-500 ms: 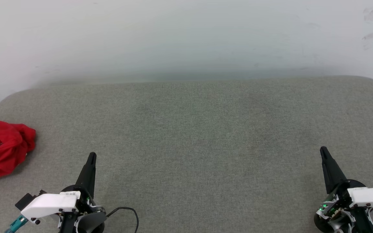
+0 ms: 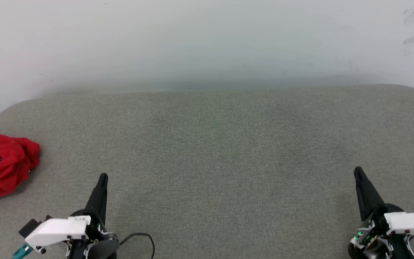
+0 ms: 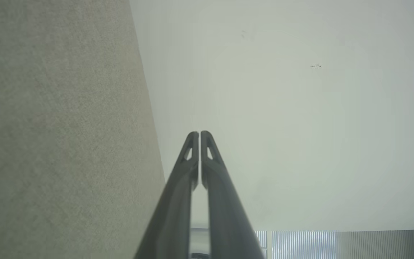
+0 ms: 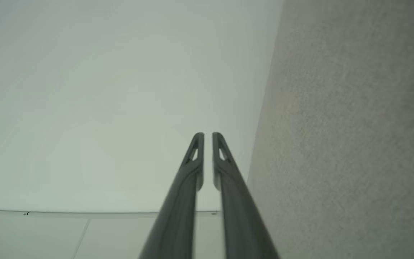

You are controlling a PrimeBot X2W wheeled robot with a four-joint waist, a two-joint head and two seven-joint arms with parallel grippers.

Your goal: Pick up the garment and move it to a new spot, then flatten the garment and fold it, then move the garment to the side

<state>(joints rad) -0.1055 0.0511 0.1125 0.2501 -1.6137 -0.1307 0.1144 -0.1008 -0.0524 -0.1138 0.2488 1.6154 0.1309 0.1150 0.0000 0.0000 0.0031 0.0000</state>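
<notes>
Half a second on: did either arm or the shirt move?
The left gripper and right gripper both slid slightly back toward the head view's bottom edge, still shut and empty. Nothing was grasped or released. The garment stays crumpled at the left end of the grey cushion.

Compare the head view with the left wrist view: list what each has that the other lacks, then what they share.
Head view: the crumpled red garment at the cushion's left edge, and the right gripper, shut. Left wrist view: a strip of vertical slats at its bottom edge. Both: the left gripper, shut and empty, the grey cushion and the pale wall.
</notes>
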